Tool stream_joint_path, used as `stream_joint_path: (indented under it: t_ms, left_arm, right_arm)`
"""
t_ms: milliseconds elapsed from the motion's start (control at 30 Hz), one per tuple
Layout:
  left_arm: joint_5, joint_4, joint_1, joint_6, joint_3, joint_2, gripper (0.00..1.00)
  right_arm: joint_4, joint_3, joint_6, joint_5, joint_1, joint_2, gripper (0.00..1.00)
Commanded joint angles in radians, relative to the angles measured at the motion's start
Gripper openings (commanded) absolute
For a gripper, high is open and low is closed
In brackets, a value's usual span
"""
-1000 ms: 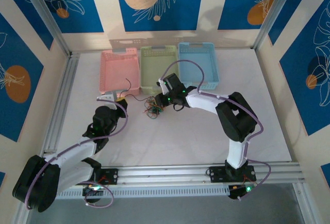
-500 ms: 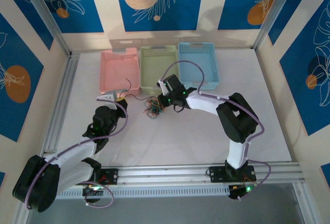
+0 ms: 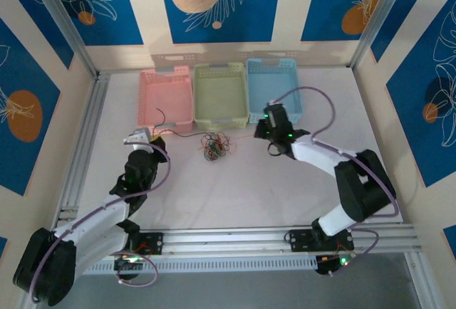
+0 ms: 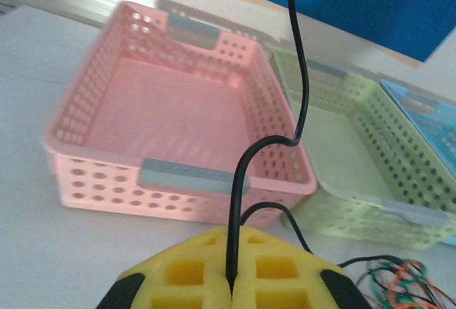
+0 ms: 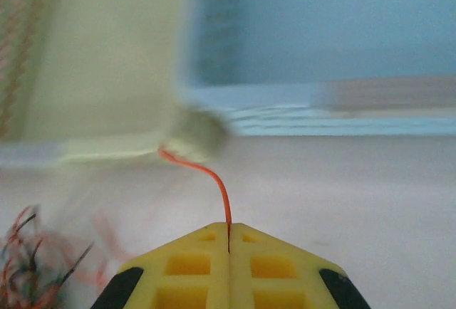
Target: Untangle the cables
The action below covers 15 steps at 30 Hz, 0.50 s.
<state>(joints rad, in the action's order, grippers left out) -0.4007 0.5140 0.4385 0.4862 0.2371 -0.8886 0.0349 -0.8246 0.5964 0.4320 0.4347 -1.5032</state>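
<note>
Spanning the view from above, the white counter [image 3: 285,188] carries three baskets in a row along its far side: a pink basket [image 3: 165,74], a green basket [image 3: 221,119] and a blue basket [image 3: 273,63]. The cables [image 3: 213,145] sit as a small knotted clump on the bare counter just in front of the green basket's near wall, outside all three baskets.

The left tool [image 4: 231,289] is pinched closed on a black strand [image 4: 299,74]. The strand's free end stands up in a curve above the yellow pads, and its other part trails right toward the clump. The right tool [image 5: 229,236] is also closed, and it nips an orange-red strand [image 5: 217,177] that arcs up and away to the left, back toward the clump.

The clump lies between the two tools, left tool on its left and right tool on its right, and neither is clearly nearer. Both held strands run roughly along that left-right line, so the next move probably means drawing the tools apart along that axis. The risk is that the whole clump drags along instead of letting a strand slip free.
</note>
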Motion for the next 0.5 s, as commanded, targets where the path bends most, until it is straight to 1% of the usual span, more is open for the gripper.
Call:
stream_joint_path:
  t_ms: [0,67,167,300,467]
  left_arm:
    - [-0.130,-0.045,-0.015,0.039,-0.030,0.056,0.00]
    - [-0.133,-0.036,-0.017,0.044,-0.043,0.072,0.00]
    - [-0.130,-0.035,-0.018,0.044,-0.037,0.059,0.00]
    - [-0.143,-0.050,-0.020,0.051,-0.033,0.056,0.00]
    - [-0.178,-0.074,-0.024,0.067,-0.035,0.069,0.00]
  right_arm:
    - [0.023,0.102,0.259,0.061,-0.095,0.078,0.00]
    - [0.053,0.140,0.297,0.025,-0.135,0.098,0.00]
    - [0.040,0.130,0.298,0.015,-0.138,0.088,0.00]
    - [0.019,0.134,0.319,0.055,-0.144,0.103,0.00]
    - [0.003,0.168,0.350,0.160,-0.156,0.153,0.00]
